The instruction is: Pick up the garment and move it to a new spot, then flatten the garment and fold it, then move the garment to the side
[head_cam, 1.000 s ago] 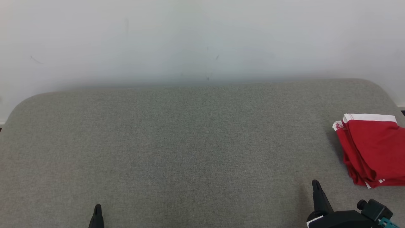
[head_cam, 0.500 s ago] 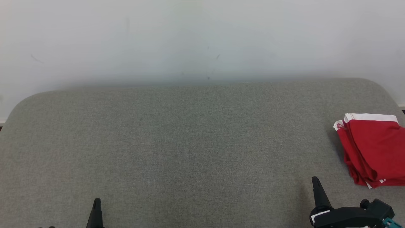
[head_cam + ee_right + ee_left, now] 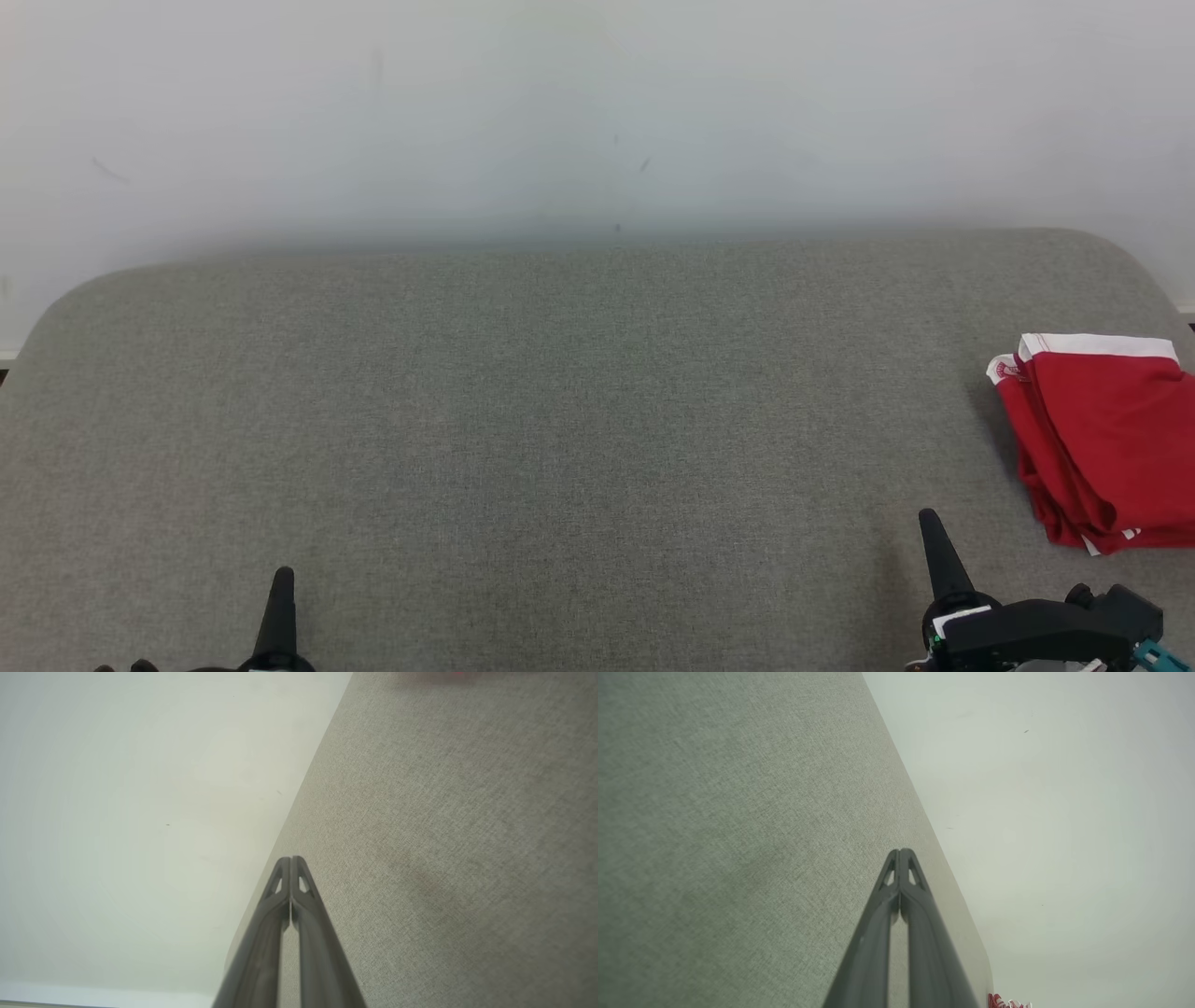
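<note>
Garment (image 3: 1111, 439): one, folded; left tool (image 3: 282, 574), right tool (image 3: 928, 518) both closed.

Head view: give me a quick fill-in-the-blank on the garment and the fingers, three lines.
1. The folded garment is ____ with white trim.
2. It lies at the robot's ____ end of the grey fabric surface.
3. The left gripper and the right gripper hold nothing, and their fingers are ____.
Missing words: red; right; shut.
</note>
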